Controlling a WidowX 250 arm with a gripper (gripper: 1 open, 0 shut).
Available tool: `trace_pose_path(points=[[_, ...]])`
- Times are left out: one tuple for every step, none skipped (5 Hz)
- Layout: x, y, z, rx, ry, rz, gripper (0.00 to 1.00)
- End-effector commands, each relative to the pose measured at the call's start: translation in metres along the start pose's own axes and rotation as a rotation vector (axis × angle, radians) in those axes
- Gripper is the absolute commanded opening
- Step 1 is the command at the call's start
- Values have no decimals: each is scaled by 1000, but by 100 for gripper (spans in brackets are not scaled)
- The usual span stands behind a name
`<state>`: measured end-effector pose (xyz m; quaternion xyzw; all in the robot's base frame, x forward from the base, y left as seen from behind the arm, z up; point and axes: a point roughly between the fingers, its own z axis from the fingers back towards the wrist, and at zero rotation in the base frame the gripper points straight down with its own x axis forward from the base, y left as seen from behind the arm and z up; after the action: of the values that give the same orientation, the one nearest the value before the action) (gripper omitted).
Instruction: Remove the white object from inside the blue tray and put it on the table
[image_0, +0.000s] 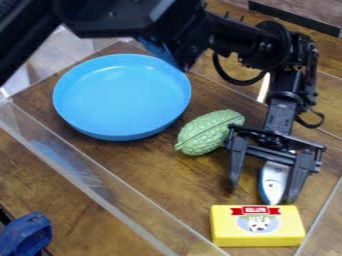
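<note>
You have the white object (273, 180) out of the blue tray (120, 95) already: it lies flat on the worktop (147, 190) toward the right edge, between the two fingers (233, 165) of the gripper (274, 172), which stand wide apart with a clear gap on only one side of the piece, so nothing is held. The tray sits well apart near the far left corner and shows only bare blue inside. A green textured object (210, 131) rests just beside the tray's near rim and close to the finger on the left of the picture, and a yellow box (259, 224) with a white label lies near the front edge, just below the white piece. By the look of it the task's placing step is done, and what remains is probably only to lift the fingers clear without nudging the piece. Judge the white object as light, stiff plastic with a smooth, likely slippery shell; it would skate on the glossy worktop at a slight touch. Should you need to take it up again, close across its narrow width near the middle of its length, not at the tapered tip, where the fingers could squeeze it out. Whether a finger touches it now, you cannot tell from this view.
</note>
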<state>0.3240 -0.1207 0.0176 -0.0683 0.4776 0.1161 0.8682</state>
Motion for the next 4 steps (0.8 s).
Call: trace_pose_path(points=[[1, 19, 7, -3, -32, 24, 0], [-2, 30, 6, 15, -28, 29, 0], [-1, 21, 10, 51, -28, 13, 0], [-2, 12, 13, 88, -28, -4, 0]])
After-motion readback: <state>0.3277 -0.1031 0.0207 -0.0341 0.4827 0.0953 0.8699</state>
